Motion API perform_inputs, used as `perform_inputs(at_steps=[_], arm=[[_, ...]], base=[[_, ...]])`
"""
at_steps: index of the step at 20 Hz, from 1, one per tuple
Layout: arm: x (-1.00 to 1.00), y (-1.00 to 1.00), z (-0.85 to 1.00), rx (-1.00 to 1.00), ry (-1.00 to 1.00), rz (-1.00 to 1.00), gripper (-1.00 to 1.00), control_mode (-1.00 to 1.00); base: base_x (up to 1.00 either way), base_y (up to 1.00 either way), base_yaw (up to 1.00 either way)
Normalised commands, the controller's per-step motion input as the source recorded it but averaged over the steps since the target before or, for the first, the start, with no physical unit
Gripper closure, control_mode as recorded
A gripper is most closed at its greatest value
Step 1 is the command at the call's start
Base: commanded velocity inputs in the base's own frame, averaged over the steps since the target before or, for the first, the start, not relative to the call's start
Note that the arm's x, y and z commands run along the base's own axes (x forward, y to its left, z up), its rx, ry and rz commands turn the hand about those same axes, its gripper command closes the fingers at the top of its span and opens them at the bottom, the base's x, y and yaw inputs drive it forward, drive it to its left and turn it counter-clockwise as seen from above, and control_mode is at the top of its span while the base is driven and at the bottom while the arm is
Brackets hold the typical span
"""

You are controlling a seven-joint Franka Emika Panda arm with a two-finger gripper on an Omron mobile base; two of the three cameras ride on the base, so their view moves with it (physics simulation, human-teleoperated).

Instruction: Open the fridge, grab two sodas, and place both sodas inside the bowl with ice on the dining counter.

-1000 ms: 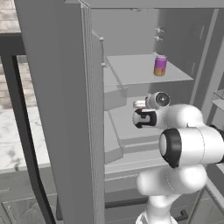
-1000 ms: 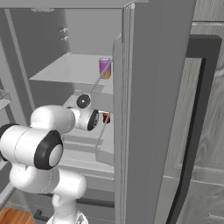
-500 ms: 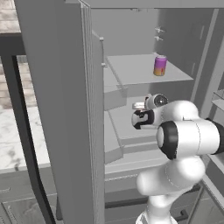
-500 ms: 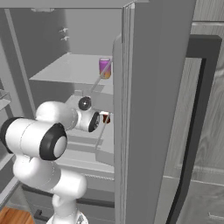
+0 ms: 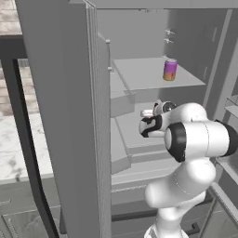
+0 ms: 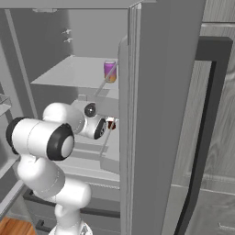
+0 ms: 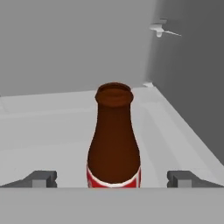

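Observation:
The fridge point(image 5: 65, 116) stands open, its door edge point(image 6: 156, 114) close beside my arm. A purple-to-orange soda point(image 5: 170, 69) point(image 6: 109, 71) stands on the upper shelf. On the middle shelf is a reddish soda point(image 7: 113, 144), dark brown and bottle-shaped with a red band, also glimpsed past my hand point(image 6: 111, 124). My gripper point(image 7: 113, 179) point(image 5: 145, 122) is open on that shelf, one fingertip on each side of this soda's red band, not touching it. The bowl and the dining counter are out of view.
Open fridge doors wall in both sides of the arm. A door bin point(image 5: 232, 104) juts in at the right. A long dark handle point(image 6: 202, 137) runs down the door. Small clips point(image 7: 162, 29) stick out of the fridge's wall.
My elbow has risen and the hand has edged a little deeper along the middle shelf toward the reddish soda. The jaws stayed open.

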Motion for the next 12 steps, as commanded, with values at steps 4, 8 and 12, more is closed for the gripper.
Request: perform_inputs(at_steps=[4,8,12], arm=[[0.04,-0.05,-0.10,0.00,0.00,0.00,-1.00,-1.00],[0.06,-0.03,-0.13,0.00,0.00,0.00,-1.00,-1.00],[0.12,0.00,-0.12,0.00,0.00,0.00,-1.00,-1.00]], base=[[0.00,0.00,0.00],[0.00,0.00,0.00],[0.00,0.00,0.00]])
